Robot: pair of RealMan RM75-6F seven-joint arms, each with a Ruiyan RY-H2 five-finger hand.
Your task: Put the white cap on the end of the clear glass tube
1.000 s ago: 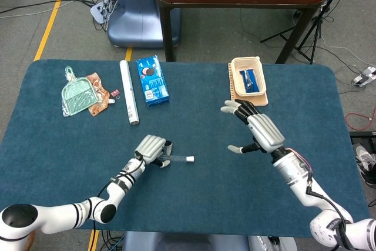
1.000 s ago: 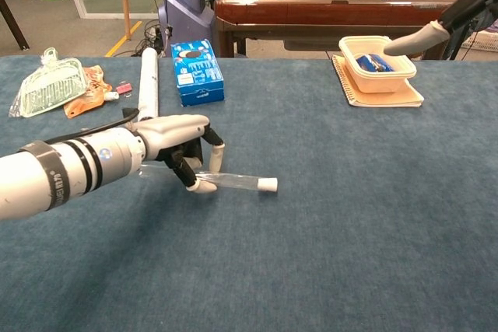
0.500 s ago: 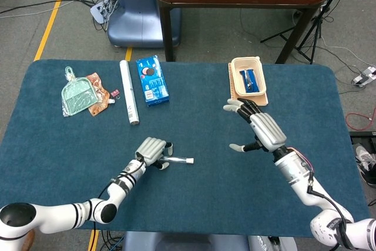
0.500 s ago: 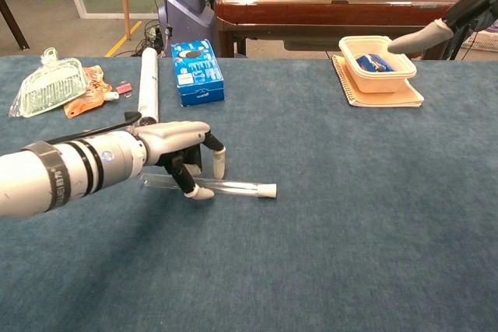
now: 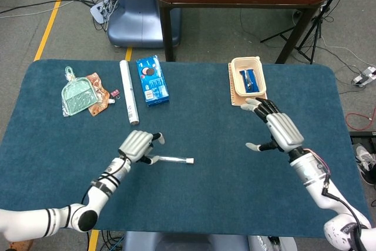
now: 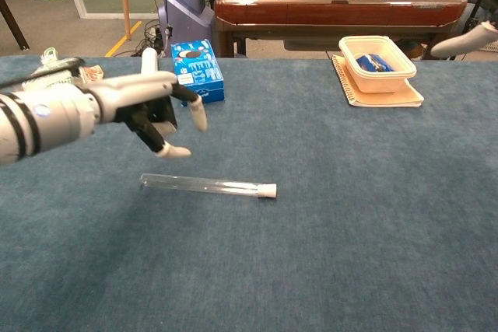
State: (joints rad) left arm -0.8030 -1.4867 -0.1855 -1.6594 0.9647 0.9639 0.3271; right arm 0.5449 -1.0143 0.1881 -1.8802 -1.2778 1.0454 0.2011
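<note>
Chest view says it plainly: the left hand (image 6: 152,110) has let go, its fingers (image 6: 173,152) spread apart and lifted clear, where half a second ago they were curled over the clear glass tube (image 6: 198,185). The tube now lies alone on the blue counter (image 6: 373,215), the white cap (image 6: 267,190) seated on its right end. To my eye that means the capping is done and the hand is pulling back.

Over on the right, the right hand (image 5: 276,129) has drifted rightward too, fingers apart, holding nothing, near the beige tray (image 5: 247,76).

Head view shows both hands whole and the gap between them; there the left hand partly covers the tube's left end. Chest view catches only the right hand's fingertips at its top edge, but shows the daylight under the left hand.
</note>
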